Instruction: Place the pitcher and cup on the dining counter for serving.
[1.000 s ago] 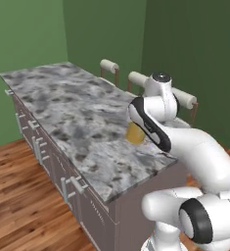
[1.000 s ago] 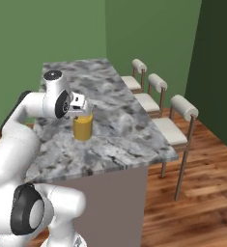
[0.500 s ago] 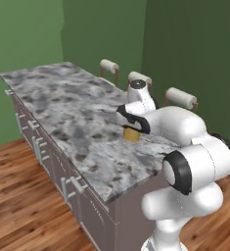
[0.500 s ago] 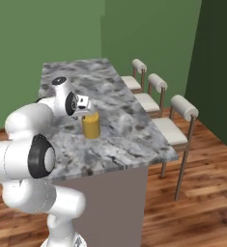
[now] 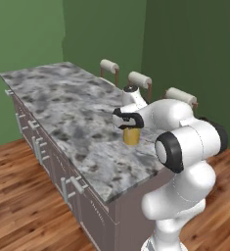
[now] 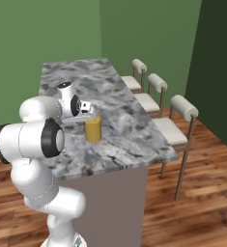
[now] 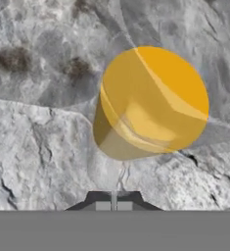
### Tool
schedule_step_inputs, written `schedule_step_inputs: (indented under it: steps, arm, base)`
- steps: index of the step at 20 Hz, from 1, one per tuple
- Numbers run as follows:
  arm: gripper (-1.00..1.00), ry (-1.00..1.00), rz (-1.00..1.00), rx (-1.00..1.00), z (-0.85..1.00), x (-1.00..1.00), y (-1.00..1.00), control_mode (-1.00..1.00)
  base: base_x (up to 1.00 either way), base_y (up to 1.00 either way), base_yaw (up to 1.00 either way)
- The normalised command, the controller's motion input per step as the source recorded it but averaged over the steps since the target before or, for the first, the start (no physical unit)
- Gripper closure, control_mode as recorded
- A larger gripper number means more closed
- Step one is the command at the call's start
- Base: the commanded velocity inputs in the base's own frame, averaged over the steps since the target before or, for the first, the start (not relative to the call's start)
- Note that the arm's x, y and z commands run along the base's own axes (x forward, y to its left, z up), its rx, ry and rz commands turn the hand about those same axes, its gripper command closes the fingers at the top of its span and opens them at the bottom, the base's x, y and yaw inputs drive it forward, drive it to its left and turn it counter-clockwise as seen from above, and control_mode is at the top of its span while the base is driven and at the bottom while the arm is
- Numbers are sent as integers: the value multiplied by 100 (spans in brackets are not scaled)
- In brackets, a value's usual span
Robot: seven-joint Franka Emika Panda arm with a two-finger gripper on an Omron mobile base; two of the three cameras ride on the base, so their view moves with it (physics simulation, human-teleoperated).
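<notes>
The pitcher, a clear glass cylinder with orange-yellow contents, stands upright on the marbled dining counter near its end. My gripper is at the pitcher's rim. In the hand view I look down into the pitcher on the counter top. The two fingertips are closed on a thin part of the glass, holding the pitcher. The cup is out of view.
Three white-cushioned stools line the far side of the counter. Grey cabinet fronts with handles face the wooden floor. Green walls stand behind, and the counter's end edge lies close to the pitcher.
The arm has folded in and the hand has moved along with the pitcher. The fingers are still closed on the pitcher. The pitcher, tilted before, now stands upright on the counter.
</notes>
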Motion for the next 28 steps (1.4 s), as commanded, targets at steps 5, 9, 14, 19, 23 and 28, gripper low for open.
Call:
schedule_step_inputs:
  steps: [5,9,14,19,23,28]
  arm:
    - [-100,0,0,0,-8,2,0,-100]
    - [-100,-8,0,0,18,-42,0,-100]
    - [-100,-17,0,0,48,-80,0,-100]
    - [-100,-4,0,11,44,-100,-20,-100]
    - [-100,-6,0,19,29,-100,-53,-100]
    - [-100,-12,0,15,12,-100,-45,-100]
  base:
    - [0,0,0]
    - [0,0,0]
    - [0,0,0]
    - [0,0,0]
    - [0,0,0]
    - [0,0,0]
